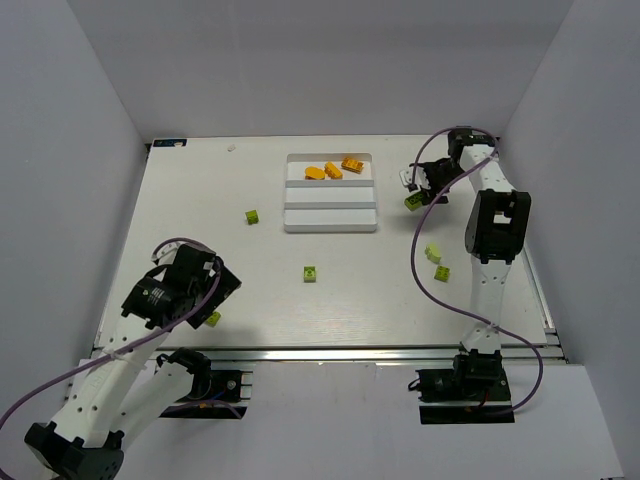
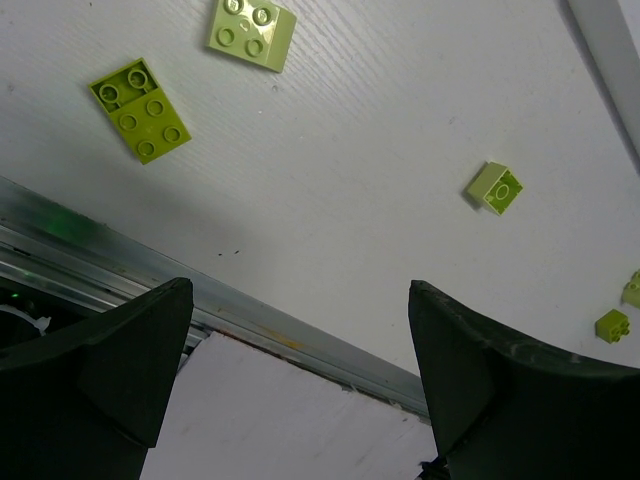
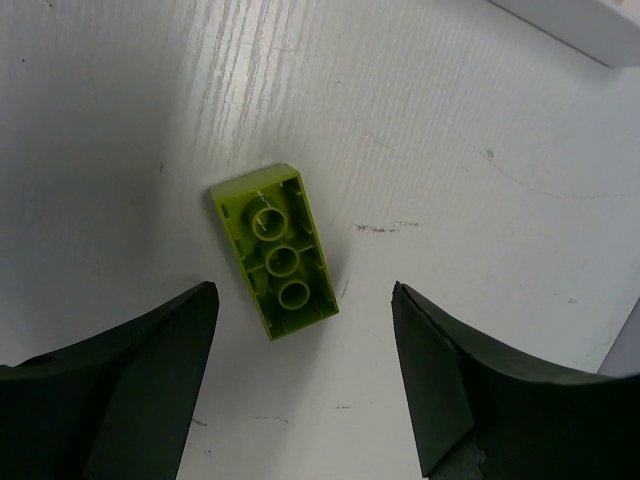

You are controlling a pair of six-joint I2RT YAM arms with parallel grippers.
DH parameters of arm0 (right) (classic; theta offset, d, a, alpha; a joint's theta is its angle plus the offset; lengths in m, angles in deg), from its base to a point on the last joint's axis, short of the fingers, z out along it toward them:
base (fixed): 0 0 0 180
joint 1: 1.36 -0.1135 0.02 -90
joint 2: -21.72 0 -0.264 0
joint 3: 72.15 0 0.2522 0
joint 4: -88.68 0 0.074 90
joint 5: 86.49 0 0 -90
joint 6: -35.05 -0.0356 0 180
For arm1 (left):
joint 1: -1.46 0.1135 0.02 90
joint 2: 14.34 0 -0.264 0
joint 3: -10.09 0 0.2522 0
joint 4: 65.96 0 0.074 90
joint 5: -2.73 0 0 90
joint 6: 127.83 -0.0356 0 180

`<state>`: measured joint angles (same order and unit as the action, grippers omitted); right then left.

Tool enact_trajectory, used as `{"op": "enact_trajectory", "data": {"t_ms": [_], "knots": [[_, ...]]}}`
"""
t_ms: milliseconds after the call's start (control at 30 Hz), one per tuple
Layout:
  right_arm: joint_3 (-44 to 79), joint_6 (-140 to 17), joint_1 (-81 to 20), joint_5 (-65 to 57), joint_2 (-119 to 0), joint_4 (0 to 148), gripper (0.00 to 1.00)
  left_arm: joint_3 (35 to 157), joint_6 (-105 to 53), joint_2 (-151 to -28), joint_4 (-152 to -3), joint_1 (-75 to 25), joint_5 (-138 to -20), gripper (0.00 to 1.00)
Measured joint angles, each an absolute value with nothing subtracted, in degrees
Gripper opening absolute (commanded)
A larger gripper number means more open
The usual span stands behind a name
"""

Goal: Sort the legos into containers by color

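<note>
Right wrist view: my right pincer (image 3: 302, 290), jaws apart, hangs over one lime brick (image 3: 275, 252) that lies hollow side up on the table (image 3: 480, 230), touching neither finger. Top view: the tray (image 1: 330, 218) is near, to its left, with three orange bricks (image 1: 333, 169) in the far compartment. Left wrist view: my left pincer (image 2: 300, 290), jaws apart and empty, is above the table's near edge, with loose lime bricks (image 2: 141, 108) beyond.
</note>
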<state>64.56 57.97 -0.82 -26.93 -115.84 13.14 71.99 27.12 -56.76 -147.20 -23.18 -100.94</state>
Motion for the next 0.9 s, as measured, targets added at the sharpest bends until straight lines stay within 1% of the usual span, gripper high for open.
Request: {"op": "enact_trajectory", "data": {"t_ms": [533, 700, 900], "knots": [[66.95, 58.04, -3.75, -25.51, -119.07, 10.17, 0.72, 71.88, 27.23, -58.46, -146.99, -23.18, -100.22, 0.98], [67.95, 58.04, -3.73, -24.61, -119.73, 9.38, 0.66, 71.88, 27.27, -58.68, -146.99, -23.18, -100.18, 0.98], [68.17, 58.06, -3.73, -23.36, -119.88, 8.07, 0.58, 71.82, 27.42, -58.88, -146.96, -23.18, -100.03, 0.98]]}}
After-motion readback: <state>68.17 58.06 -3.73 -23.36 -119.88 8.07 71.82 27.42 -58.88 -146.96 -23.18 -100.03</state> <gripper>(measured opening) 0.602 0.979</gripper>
